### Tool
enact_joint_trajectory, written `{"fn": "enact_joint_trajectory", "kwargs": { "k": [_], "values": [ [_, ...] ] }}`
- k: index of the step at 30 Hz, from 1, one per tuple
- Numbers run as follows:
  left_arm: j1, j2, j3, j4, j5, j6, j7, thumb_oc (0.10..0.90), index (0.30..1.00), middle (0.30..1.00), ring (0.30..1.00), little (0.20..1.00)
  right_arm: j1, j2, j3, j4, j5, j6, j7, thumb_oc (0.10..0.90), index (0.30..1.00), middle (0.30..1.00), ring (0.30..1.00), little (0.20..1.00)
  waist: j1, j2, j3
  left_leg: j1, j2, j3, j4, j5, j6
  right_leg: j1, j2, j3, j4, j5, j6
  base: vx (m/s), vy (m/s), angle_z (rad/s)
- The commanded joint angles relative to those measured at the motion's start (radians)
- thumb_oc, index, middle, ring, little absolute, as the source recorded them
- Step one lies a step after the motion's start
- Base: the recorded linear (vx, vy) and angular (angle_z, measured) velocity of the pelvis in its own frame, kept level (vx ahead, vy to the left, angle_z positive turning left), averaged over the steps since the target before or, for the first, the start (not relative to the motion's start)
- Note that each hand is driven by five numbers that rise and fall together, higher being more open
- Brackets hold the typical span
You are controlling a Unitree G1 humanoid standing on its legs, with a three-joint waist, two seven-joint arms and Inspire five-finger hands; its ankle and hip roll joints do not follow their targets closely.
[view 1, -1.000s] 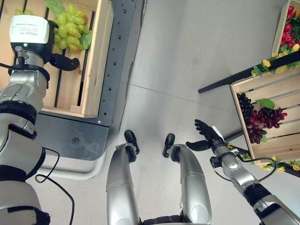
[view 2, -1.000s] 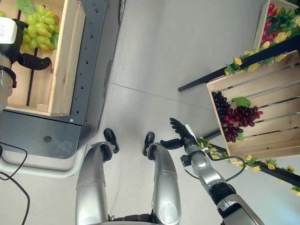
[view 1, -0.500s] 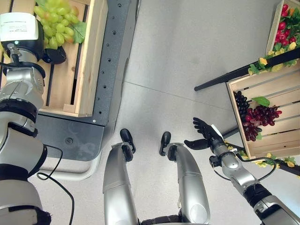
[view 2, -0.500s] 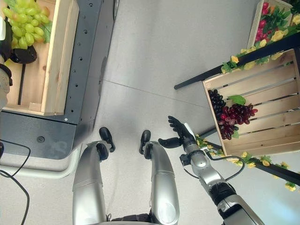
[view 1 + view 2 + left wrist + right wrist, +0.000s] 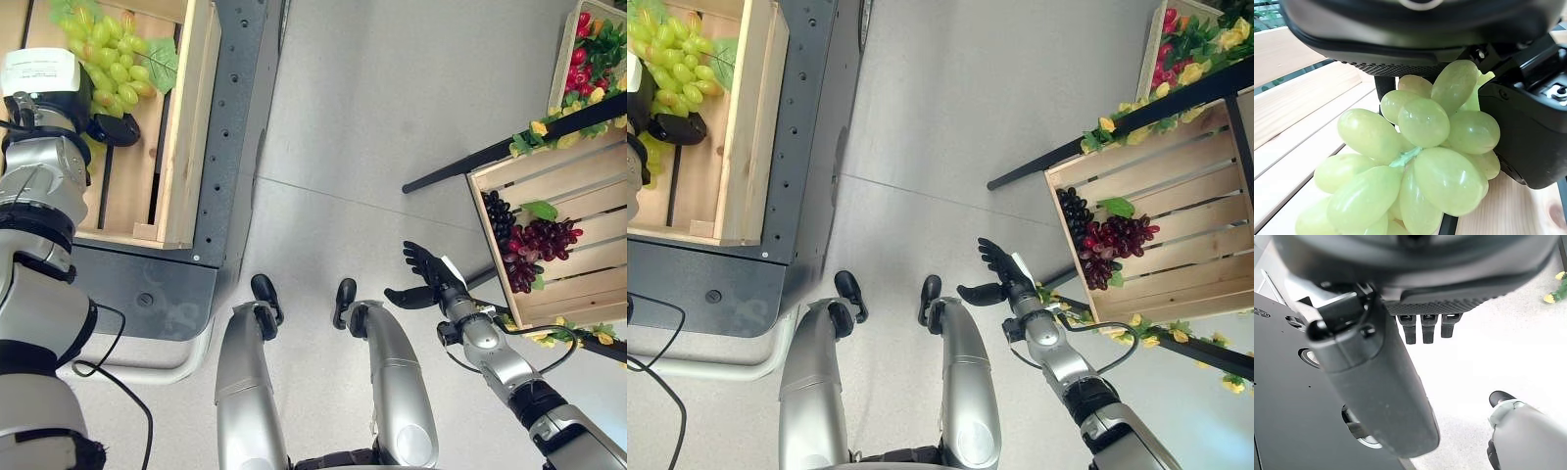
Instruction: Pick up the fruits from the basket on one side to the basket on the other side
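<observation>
Left hand point(image 5: 103, 127) moved deeper into the wooden crate point(image 5: 186, 147), fingers clasping green grapes point(image 5: 1415, 166), right hand point(image 5: 426, 279) fingers spread, empty

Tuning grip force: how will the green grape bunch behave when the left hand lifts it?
Green grape bunch: smooth, glossy grapes may slip. It hangs from thin stems, so it probably dangles and sways. Left hand holds it near the top; likely light.

We are seeing open floor point(image 5: 392, 117) lying between the left wooden crate point(image 5: 186, 127) and the right crate point(image 5: 578, 186); a black bar point(image 5: 490, 157) is slanting across beside the right crate.
</observation>
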Motion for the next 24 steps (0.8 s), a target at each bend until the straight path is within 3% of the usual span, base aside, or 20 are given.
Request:
{"fn": "enact_joint_trajectory", "kwargs": {
  "k": [1, 4, 9, 12, 17, 18, 22, 24],
  "values": [
    [0.02, 0.037, 0.037, -0.007, -0.121, -0.052, 0.109, 0.4, 0.3, 0.3, 0.3, 0.3, 0.037, -0.037, -0.078, -0.049, 0.052, -0.07, 0.017, 0.8, 0.9, 0.9, 0.9, 0.9, 0.024, 0.02, -0.008, 0.137, -0.077, -0.036, -0.163, -0.083, -0.049, 0.038, 0.007, -0.035, -0.025, 0.084, -0.002, 0.0, -0.047, -0.05],
    [0.083, 0.03, 0.183, -0.096, -0.344, -0.149, 0.151, 0.4, 0.3, 0.3, 0.3, 0.3, 0.077, -0.01, -0.086, -0.061, 0.038, -0.088, 0.012, 0.8, 0.9, 0.9, 0.9, 0.9, 0.036, 0.032, -0.008, 0.187, -0.088, -0.038, -0.185, -0.084, -0.05, 0.084, 0.007, -0.029, -0.04, 0.082, 0.0, 0.0, -0.073, -0.01],
    [0.205, 0.006, 0.356, -0.216, -0.486, -0.245, 0.145, 0.4, 0.3, 0.3, 0.3, 0.3, 0.114, 0.036, -0.098, -0.073, 0.009, -0.091, 0.003, 0.8, 0.9, 0.9, 0.9, 0.9, 0.054, 0.048, -0.008, 0.27, -0.106, -0.041, -0.219, -0.087, -0.049, 0.152, -0.002, -0.026, -0.059, 0.089, 0.005, 0.01, -0.068, 0.03],
    [0.28, -0.015, 0.448, -0.314, -0.58, -0.266, 0.128, 0.4, 0.3, 0.3, 0.3, 0.3, 0.133, 0.054, -0.113, -0.077, -0.005, -0.084, 0.002, 0.8, 0.9, 0.9, 0.9, 0.9, 0.067, 0.065, -0.008, 0.346, -0.122, -0.044, -0.25, -0.086, -0.047, 0.216, -0.012, -0.024, -0.082, 0.091, 0.007, 0.0, -0.054, 0.02],
    [0.339, -0.026, 0.495, -0.391, -0.568, -0.267, 0.145, 0.4, 0.3, 0.3, 0.3, 0.3, 0.153, 0.069, -0.127, -0.077, -0.014, -0.085, 0.004, 0.8, 0.9, 0.9, 0.9, 0.9, 0.075, 0.082, -0.008, 0.42, -0.137, -0.052, -0.28, -0.086, -0.046, 0.282, -0.019, -0.019, -0.11, 0.096, 0.011, -0.01, -0.053, -0.01],
    [0.383, -0.014, 0.513, -0.43, -0.487, -0.268, 0.161, 0.4, 0.3, 0.3, 0.3, 0.3, 0.166, 0.073, -0.145, -0.076, -0.01, -0.09, 0.005, 0.8, 0.9, 0.9, 0.9, 0.9, 0.082, 0.097, -0.008, 0.48, -0.147, -0.056, -0.301, -0.086, -0.046, 0.34, -0.027, -0.02, -0.135, 0.097, 0.013, -0.02, -0.079, 0.01],
    [0.426, 0.018, 0.516, -0.452, -0.409, -0.277, 0.163, 0.4, 0.3, 0.3, 0.3, 0.3, 0.178, 0.078, -0.162, -0.068, -0.016, -0.098, 0.011, 0.8, 0.9, 0.9, 0.9, 0.9, 0.086, 0.121, -0.013, 0.563, -0.159, -0.057, -0.347, -0.075, -0.048, 0.417, -0.038, -0.024, -0.179, 0.103, 0.019, -0.02, -0.066, 0.0],
    [0.458, 0.046, 0.51, -0.477, -0.358, -0.287, 0.159, 0.4, 0.3, 0.3, 0.3, 0.3, 0.195, 0.08, -0.169, -0.064, -0.02, -0.106, 0.01, 0.8, 0.9, 0.9, 0.9, 0.9, 0.087, 0.136, -0.042, 0.609, -0.166, -0.057, -0.387, -0.064, -0.051, 0.463, -0.041, -0.029, -0.221, 0.106, 0.023, 0.01, -0.08, 0.01]
  ]
}}
